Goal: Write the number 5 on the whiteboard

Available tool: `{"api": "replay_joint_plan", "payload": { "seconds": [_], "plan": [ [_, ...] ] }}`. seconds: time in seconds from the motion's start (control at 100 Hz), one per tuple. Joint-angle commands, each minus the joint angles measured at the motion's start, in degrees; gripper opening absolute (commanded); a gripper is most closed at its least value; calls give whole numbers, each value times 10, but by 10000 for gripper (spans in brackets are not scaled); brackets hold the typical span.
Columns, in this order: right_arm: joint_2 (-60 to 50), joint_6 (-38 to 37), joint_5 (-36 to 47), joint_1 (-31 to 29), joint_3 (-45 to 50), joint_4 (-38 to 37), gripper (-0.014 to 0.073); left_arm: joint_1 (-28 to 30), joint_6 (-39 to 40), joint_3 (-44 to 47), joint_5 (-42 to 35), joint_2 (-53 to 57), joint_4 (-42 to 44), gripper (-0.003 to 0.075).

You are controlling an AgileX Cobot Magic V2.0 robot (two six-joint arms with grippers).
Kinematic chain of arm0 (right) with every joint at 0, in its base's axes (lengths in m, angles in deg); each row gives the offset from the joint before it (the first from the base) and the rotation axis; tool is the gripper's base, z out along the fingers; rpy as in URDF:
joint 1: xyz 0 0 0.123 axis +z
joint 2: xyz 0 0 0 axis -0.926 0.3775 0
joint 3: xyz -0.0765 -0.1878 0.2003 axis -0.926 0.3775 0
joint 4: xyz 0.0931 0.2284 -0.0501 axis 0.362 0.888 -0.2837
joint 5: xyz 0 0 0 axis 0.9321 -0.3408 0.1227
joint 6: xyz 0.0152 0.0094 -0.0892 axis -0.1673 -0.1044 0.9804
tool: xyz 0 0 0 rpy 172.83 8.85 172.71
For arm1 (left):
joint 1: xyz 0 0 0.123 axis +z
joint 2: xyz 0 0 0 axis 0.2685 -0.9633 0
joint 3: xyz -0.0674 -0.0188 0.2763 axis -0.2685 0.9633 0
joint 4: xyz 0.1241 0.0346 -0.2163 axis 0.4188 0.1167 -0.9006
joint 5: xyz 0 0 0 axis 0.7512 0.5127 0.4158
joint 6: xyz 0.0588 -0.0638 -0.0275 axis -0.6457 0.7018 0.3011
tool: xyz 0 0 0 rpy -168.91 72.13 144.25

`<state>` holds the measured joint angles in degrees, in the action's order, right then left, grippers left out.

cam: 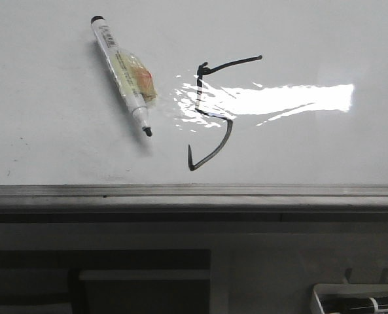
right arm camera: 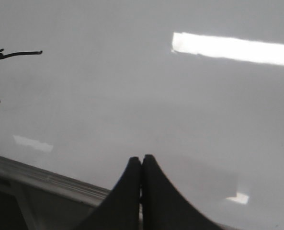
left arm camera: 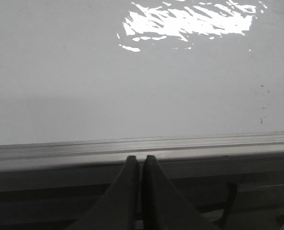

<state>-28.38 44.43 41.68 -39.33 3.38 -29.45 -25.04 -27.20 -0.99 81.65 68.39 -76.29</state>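
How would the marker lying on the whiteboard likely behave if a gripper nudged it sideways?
The marker has a round barrel, so it would probably roll. The whiteboard looks glossy, so it may slide easily. Its tip seems uncapped and might smear ink.

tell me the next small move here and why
Probably none beyond keeping both arms back near the rail. The number 5 looks fully drawn on the whiteboard, the uncapped marker lies loose beside it, and the left gripper and right gripper are both shut on nothing. Capping the marker could follow, though no cap is visible.
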Motion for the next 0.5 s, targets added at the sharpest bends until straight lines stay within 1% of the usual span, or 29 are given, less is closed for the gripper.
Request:
{"api": "replay_joint_plan", "payload": {
  "seconds": [0.0, 0.03, 0.05, 0.09, 0.14, 0.19, 0.24, 0.3, 0.39, 0.41, 0.44, 0.49],
  "plan": [
    [13, 9, 142, -94, 37, 43, -50, 2, 4, 10, -35, 14, -6, -20],
    [13, 9, 186, -131, 58, 51, -50, 2, 4, 10, -35, 14, -6, -20],
    [13, 9, 211, -144, 73, 52, -50, 2, 4, 10, -35, 14, -6, -20],
    [11, 9, 249, -186, 101, 53, -50, 2, 4, 10, -35, 14, -6, -20],
    [4, 9, 270, -214, 127, 57, -50, 2, 4, 10, -35, 14, -6, -20],
    [-4, 9, 276, -238, 144, 80, -50, 2, 4, 10, -35, 14, -6, -20],
    [-13, 20, 239, -253, 141, 103, -50, 2, 4, 10, -35, 14, -6, -20],
    [-21, 82, 219, -258, 141, 159, -50, 2, 4, 10, -35, 14, -6, -20],
    [-29, 184, 154, -260, 141, 260, -50, 2, 4, 10, -35, 14, -6, -20],
    [-30, 195, 137, -260, 141, 279, -50, 2, 4, 10, -35, 14, -6, -20],
    [-30, 209, 116, -260, 141, 292, -50, 2, 4, 10, -35, 14, -6, -20],
    [-31, 209, 84, -260, 141, 293, -50, 2, 4, 10, -35, 14, -6, -20]
  ]
}}
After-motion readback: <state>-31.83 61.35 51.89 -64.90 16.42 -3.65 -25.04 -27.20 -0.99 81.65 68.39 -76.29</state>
